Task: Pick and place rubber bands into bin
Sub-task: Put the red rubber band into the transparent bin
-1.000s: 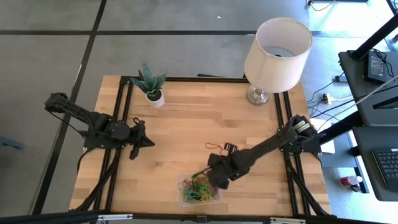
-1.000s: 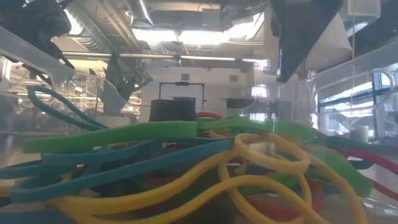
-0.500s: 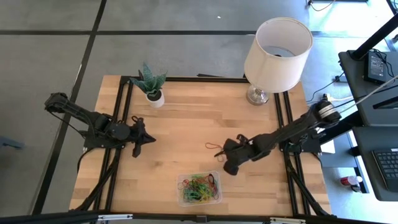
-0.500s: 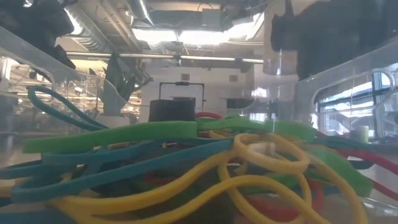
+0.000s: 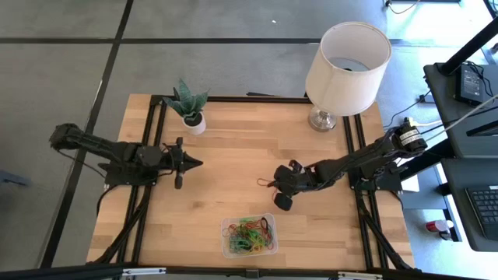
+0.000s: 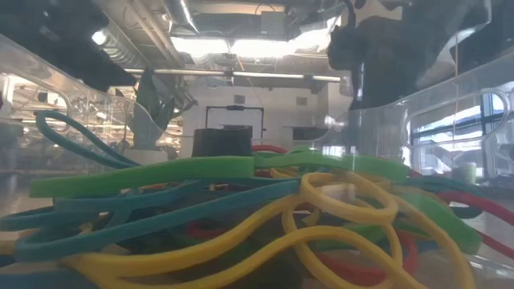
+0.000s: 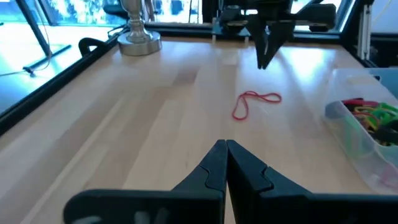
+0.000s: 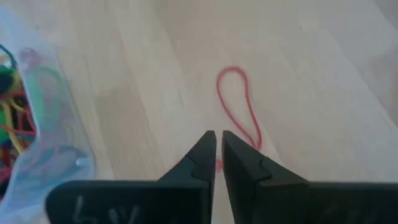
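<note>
The rubber bands (image 5: 249,236) mostly lie heaped in the bin (image 5: 228,250), but one red band (image 8: 238,111) is loose on the table (image 5: 233,155) just beyond the bin. Your right gripper (image 8: 217,154) hovers over that band with its fingers a narrow slit apart, nothing between them, probably lining up a pinch. Your left gripper (image 7: 225,163), fingers pressed together, is rising and turning, well away from the bin.

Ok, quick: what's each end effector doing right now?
Left end effector: closed, holding nothing.
Right end effector: fingers a sliver apart, holding nothing, just above the red rubber band lying on the table.
</note>
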